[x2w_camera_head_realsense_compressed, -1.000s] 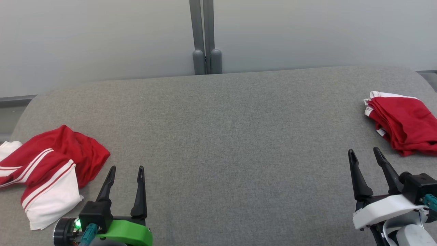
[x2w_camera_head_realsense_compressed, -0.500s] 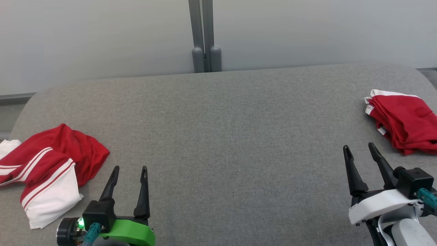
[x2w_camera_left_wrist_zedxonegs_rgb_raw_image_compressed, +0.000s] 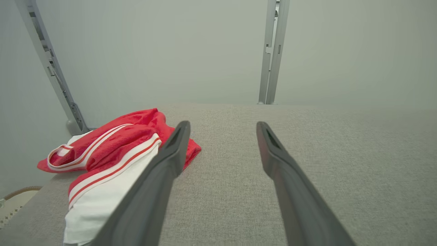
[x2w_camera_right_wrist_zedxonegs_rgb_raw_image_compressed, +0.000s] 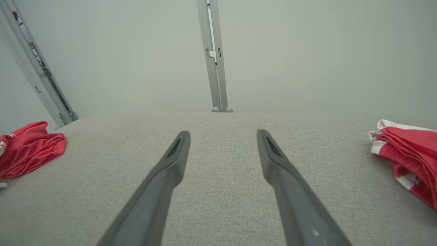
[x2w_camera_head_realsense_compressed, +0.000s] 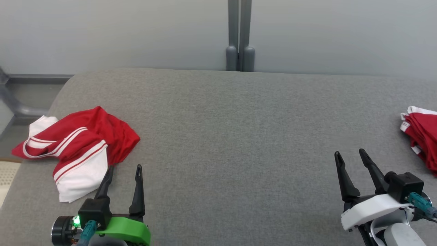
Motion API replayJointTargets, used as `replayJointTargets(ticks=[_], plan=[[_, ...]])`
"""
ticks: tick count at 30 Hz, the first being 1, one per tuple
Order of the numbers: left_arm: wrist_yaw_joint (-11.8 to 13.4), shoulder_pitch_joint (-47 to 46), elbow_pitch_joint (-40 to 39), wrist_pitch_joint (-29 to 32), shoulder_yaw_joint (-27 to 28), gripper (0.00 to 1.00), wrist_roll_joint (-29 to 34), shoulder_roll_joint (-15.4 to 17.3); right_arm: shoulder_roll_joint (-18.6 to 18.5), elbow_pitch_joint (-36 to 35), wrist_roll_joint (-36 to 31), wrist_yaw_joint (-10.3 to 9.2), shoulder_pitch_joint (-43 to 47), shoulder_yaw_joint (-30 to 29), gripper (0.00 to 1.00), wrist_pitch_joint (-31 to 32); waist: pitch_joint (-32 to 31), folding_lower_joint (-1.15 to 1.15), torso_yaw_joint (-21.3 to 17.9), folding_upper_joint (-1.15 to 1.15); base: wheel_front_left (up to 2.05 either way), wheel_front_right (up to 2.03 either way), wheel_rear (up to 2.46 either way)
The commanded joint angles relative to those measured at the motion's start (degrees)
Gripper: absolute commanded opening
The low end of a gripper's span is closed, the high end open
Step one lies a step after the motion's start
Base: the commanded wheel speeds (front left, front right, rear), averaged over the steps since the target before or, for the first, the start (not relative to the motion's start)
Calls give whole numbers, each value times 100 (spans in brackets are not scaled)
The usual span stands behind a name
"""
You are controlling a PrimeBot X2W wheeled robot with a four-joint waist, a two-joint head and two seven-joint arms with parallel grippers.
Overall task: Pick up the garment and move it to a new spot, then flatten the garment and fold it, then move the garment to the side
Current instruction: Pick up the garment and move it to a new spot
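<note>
A crumpled red and white garment (x2w_camera_head_realsense_compressed: 78,147) with white stripes lies at the left end of the grey fabric surface (x2w_camera_head_realsense_compressed: 232,143); it also appears in the left wrist view (x2w_camera_left_wrist_zedxonegs_rgb_raw_image_compressed: 112,153) and the right wrist view (x2w_camera_right_wrist_zedxonegs_rgb_raw_image_compressed: 29,148). My left gripper (x2w_camera_head_realsense_compressed: 124,168) is open just right of and below it, its left finger at the cloth's edge, nothing between the fingers (x2w_camera_left_wrist_zedxonegs_rgb_raw_image_compressed: 222,128). My right gripper (x2w_camera_head_realsense_compressed: 350,154) is open over bare fabric at the lower right (x2w_camera_right_wrist_zedxonegs_rgb_raw_image_compressed: 222,136). A folded red garment (x2w_camera_head_realsense_compressed: 421,136) lies at the right edge, also in the right wrist view (x2w_camera_right_wrist_zedxonegs_rgb_raw_image_compressed: 409,153).
A grey wall with a vertical double post (x2w_camera_head_realsense_compressed: 240,34) stands behind the surface. At the far left, a grey pipe frame (x2w_camera_head_realsense_compressed: 17,106) and a pale woven item (x2w_camera_head_realsense_compressed: 6,174) sit below the surface's left edge.
The head camera has turned left, so everything sits further right in the picture. Both grippers stay open, and the left one is now closer to the crumpled garment.
</note>
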Motion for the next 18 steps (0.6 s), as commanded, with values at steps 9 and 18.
replayJointTargets(ticks=[9,18], plan=[[93,24,104,-18,215,100,-31,75,57,25,76,-6,-63,275,100,-21,-59,0,1288,0,0,0,0],[106,30,121,-18,228,100,-96,51,70,27,94,-6,-116,396,100,-21,-24,0,1748,0,0,0,0]])
